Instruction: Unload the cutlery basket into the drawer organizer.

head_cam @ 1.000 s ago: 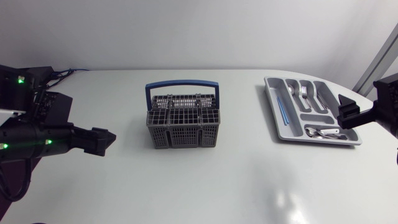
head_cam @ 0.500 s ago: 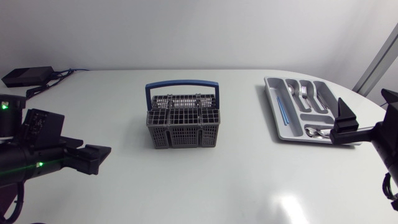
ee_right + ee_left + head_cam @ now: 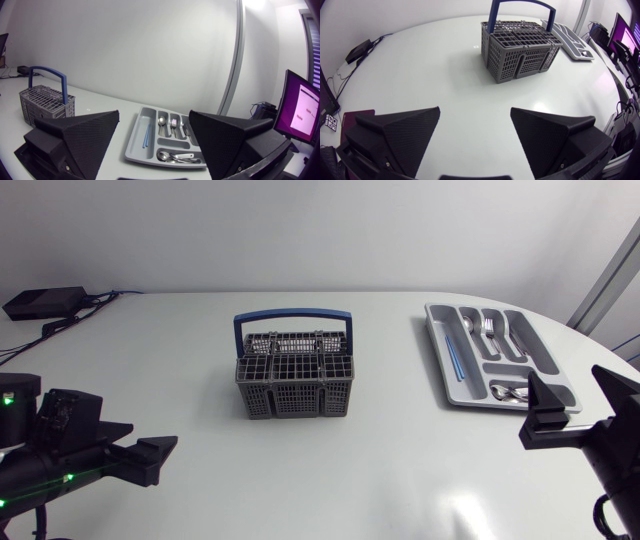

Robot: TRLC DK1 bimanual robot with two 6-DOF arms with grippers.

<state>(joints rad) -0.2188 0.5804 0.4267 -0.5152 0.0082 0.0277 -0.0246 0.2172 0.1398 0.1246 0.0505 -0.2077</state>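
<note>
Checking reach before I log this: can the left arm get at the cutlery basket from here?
Probably yes: only table lies between the left arm and the cutlery basket, its jaws stand open, and nothing blocks the way.

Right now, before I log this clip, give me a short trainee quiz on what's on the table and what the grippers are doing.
1. True or false: the left gripper is shut on a spoon.
2. The cutlery basket has a handle coloured: A red, B blue, C yellow.
3. Which sits nearer the right gripper, the basket or the drawer organizer?
Key: 1 false, it is open and holds nothing; 2 B; 3 the drawer organizer.
</note>
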